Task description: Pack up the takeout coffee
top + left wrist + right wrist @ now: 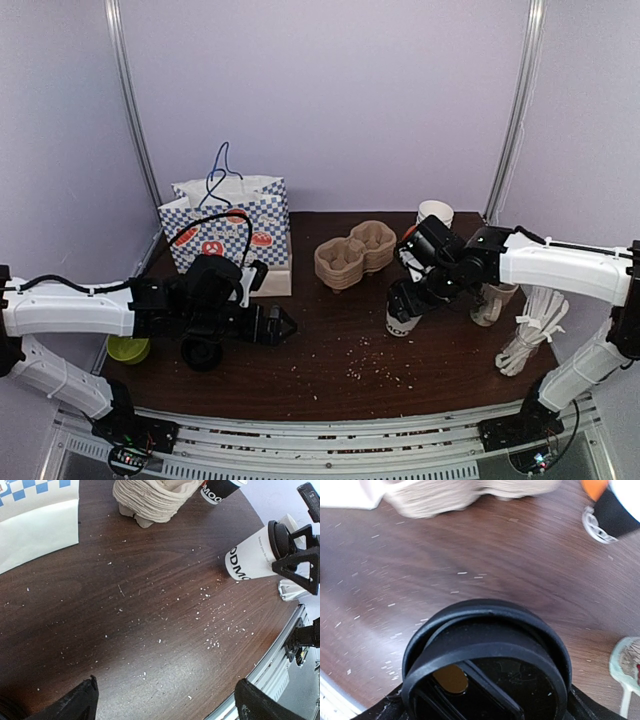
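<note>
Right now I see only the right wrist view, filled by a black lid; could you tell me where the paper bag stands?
Observer: The checkered paper bag stands back left, left of the cardboard cup carrier.
Operator: Is the left arm near it?
Observer: The left gripper hangs open just in front of the bag.
Operator: Does the cup stand?
Observer: No, the takeout coffee is held tilted in the right gripper, off the table.

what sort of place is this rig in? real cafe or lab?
Most likely a lab test cell dressed as a takeout counter: plain lilac walls and metal frame poles box in one dark wood table, and the props are a checkered paper bag, a pulp cup carrier and a lidded takeout coffee.
</note>
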Controlling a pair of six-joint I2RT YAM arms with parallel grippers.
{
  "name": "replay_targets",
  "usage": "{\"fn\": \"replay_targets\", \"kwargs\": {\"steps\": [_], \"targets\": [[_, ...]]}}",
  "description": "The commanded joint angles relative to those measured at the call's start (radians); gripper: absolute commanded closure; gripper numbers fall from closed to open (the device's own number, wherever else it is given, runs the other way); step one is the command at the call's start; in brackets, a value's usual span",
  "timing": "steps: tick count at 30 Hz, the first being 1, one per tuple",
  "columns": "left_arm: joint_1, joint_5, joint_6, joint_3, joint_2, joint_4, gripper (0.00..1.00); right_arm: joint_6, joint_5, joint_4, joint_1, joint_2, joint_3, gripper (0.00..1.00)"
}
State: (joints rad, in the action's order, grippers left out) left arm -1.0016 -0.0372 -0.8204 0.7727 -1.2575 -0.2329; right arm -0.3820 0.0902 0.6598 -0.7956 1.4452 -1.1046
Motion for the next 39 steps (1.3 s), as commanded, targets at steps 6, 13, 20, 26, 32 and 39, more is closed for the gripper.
{"fn": "replay_targets", "kwargs": {"steps": [6, 13, 20, 26, 32, 39], "targets": [[0.0, 0.005, -0.001, 0.025, -0.013, 0.043, 0.02, 0.077, -0.02, -0.048, 0.22, -0.018, 0.082, 0.18], [0.0, 0.008, 0.002, 0.028, -0.019, 0.044, 0.02, 0.081, -0.057, -0.058, 0.264, 0.014, 0.092, 0.08], [-0.001, 0.019, 0.007, 0.034, -0.028, 0.048, 0.02, 0.072, -0.054, -0.02, 0.263, -0.019, 0.078, 0.0], [0.0, 0.027, 0.018, 0.043, -0.038, 0.049, 0.02, 0.058, -0.061, 0.038, 0.263, -0.096, 0.057, 0.0], [0.0, 0.034, 0.021, 0.046, -0.043, 0.052, 0.02, 0.056, -0.038, 0.091, 0.263, -0.174, 0.009, 0.0], [0.0, 0.027, 0.014, 0.05, -0.042, 0.063, 0.03, 0.025, -0.05, 0.016, 0.263, -0.174, 0.002, 0.3]]}}
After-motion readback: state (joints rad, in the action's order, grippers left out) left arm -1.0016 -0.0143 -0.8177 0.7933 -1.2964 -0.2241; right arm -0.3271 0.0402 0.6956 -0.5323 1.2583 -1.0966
